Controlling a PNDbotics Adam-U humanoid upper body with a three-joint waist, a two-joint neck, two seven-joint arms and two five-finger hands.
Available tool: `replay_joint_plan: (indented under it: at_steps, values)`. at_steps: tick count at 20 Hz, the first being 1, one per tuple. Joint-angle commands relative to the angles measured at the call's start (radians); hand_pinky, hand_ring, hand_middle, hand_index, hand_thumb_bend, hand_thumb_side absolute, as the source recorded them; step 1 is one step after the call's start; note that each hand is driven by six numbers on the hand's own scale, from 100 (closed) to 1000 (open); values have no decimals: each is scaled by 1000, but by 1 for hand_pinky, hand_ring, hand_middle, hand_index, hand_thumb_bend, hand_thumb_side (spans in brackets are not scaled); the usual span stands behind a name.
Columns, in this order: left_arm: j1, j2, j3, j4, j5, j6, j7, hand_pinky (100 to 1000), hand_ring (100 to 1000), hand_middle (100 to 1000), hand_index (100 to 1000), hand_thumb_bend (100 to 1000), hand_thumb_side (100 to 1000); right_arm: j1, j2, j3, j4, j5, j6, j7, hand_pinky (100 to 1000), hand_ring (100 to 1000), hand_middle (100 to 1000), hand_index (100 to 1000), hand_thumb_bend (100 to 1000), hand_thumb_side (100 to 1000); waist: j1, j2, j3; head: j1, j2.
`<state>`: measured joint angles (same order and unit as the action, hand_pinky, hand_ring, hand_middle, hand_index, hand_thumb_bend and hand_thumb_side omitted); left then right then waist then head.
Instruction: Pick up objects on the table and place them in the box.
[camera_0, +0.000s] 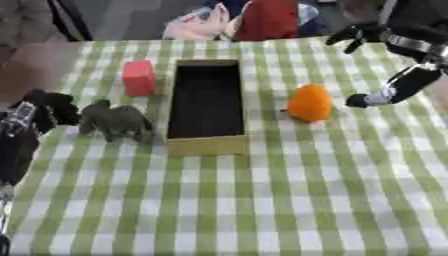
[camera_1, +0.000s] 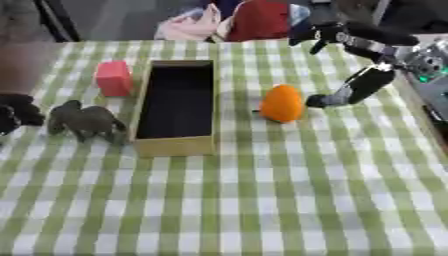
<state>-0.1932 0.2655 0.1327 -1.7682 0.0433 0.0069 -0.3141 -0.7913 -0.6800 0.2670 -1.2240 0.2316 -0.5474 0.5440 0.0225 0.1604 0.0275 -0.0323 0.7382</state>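
A long open box (camera_0: 206, 145) with pale wooden walls and a dark inside lies in the middle of the green checked table. Left of it stands a red cube (camera_0: 138, 78). A grey toy elephant (camera_0: 114, 121) stands near the box's front left corner. An orange egg-shaped thing (camera_1: 283, 103) sits to the right of the box. My right hand (camera_1: 391, 52) hovers open beside the orange thing, its thumb (camera_1: 350, 92) just to that thing's right and its fingers (camera_1: 322, 33) spread toward the far edge. My left hand (camera_0: 45, 109) is close to the elephant's left side.
The checked tablecloth (camera_0: 262, 210) covers the whole front half of the table. Beyond the far edge lie pink cloth (camera_1: 191, 26) and a red bundle (camera_1: 261, 20). The table's right edge runs close by my right arm.
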Motion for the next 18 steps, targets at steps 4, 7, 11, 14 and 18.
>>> replay_joint_plan:
  at_steps: [4, 7, 11, 14, 18]
  values:
    - [-16, 24, -5, -10, 1, -2, -8, 699, 637, 578, 717, 100, 908, -60, 61, -18, 130, 97, -28, -9, 780, 959, 866, 955, 535, 369, 2, -11, 9, -8, 0]
    - [-18, 21, -6, -10, 1, -2, -10, 699, 637, 578, 717, 100, 908, -72, 97, -27, 194, 146, -37, -14, 780, 958, 864, 954, 539, 381, 4, -7, 11, -10, -1]
    - [-21, 17, -6, -11, 1, -2, -11, 699, 637, 578, 718, 100, 909, -76, 131, -35, 261, 211, -57, -26, 779, 958, 859, 948, 545, 401, 6, -4, 11, -10, -1]
    - [-21, 15, -5, -10, 0, -1, -11, 699, 637, 578, 718, 100, 911, -72, 143, -33, 284, 253, -76, -32, 780, 955, 857, 944, 545, 419, 6, 0, 9, -8, -1]
    - [-22, 13, -5, -10, -1, 0, -11, 699, 638, 578, 718, 100, 912, -69, 154, -37, 309, 307, -90, -46, 777, 947, 843, 930, 540, 430, 5, 3, 6, -9, -2]
